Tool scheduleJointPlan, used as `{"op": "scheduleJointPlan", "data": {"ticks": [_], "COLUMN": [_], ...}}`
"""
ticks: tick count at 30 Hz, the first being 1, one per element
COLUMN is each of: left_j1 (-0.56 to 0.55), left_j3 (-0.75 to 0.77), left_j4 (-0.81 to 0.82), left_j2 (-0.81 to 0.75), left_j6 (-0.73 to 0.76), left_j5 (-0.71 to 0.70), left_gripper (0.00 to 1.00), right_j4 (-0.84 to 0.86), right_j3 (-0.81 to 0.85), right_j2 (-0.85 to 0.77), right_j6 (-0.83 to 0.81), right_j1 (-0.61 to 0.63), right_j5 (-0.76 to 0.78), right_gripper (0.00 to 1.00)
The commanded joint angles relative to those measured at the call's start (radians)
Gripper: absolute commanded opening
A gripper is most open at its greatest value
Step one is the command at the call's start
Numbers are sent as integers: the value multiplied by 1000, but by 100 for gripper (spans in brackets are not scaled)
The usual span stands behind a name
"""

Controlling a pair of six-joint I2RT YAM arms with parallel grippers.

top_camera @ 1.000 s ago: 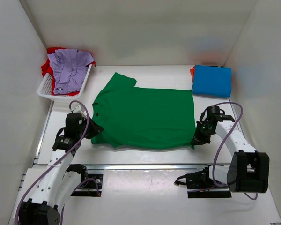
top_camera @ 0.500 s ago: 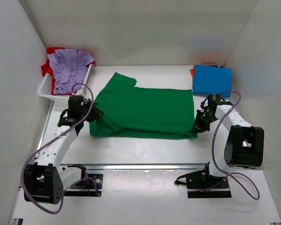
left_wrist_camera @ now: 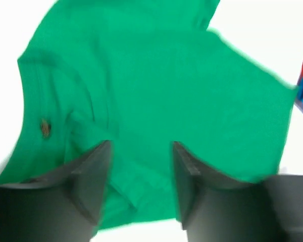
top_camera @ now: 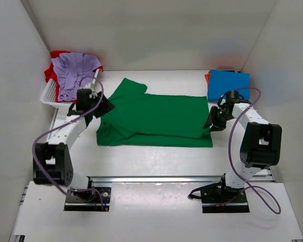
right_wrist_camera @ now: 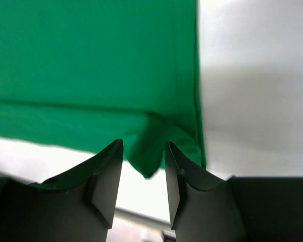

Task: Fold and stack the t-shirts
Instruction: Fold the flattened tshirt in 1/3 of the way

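A green t-shirt [top_camera: 156, 118] lies mid-tabletop [top_camera: 156, 156], its near long edge folded over itself. The left claw [top_camera: 104, 107] is at its collar end and the right claw [top_camera: 212, 122] at its hem end, both with jaws parted and gripping nothing. Lifting both straight up should avoid dragging the fold askew.

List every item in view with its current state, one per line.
green t-shirt: flat on the table, near side folded over, one sleeve sticking out
blue t-shirt: folded, far right
lavender t-shirt: crumpled in the basket
red-orange t-shirt: crumpled under the lavender one
basket: upright, holding two shirts
left claw: open, over the green shirt's collar end
right claw: open, at its hem corner
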Motion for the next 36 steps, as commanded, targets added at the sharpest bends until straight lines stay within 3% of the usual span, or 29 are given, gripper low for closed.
{"op": "scheduleJointPlan", "data": {"ticks": [1,6,8,9,10,12,13,17,24,29,36], "left_j1": [29,28,29,27,20,-3,-12,-22,-31,-43,-43], "left_j3": [157,146,78,63,24,-20,-64,-180,-238,-260,-266], "left_j4": [76,56,50,30,-2,-33,-41,-33,-39,-24,-25], "left_j2": [53,73,33,22,-1,-44,-67,-133,-145,-121,-116], "left_j6": [-9,-18,-18,-12,-4,17,24,14,22,21,14], "left_j5": [7,1,7,17,7,-2,-15,7,-8,0,0], "left_gripper": [67,72,66,60,52,45,43,42,42,41,42], "right_j4": [145,219,236,231,212,161,124,109,130,194,265], "right_j3": [33,-34,-62,-76,-73,-68,-70,-146,-231,-220,-116], "right_j2": [-49,-129,-153,-179,-184,-187,-181,-229,-286,-198,-80], "right_j6": [80,123,110,96,87,56,48,48,85,91,54], "right_j1": [-18,-2,11,18,31,50,66,103,184,207,149], "right_j5": [39,134,188,188,192,215,234,246,209,188,235], "right_gripper": [37,39,39,34,22,4,0,0,0,0,0]}}
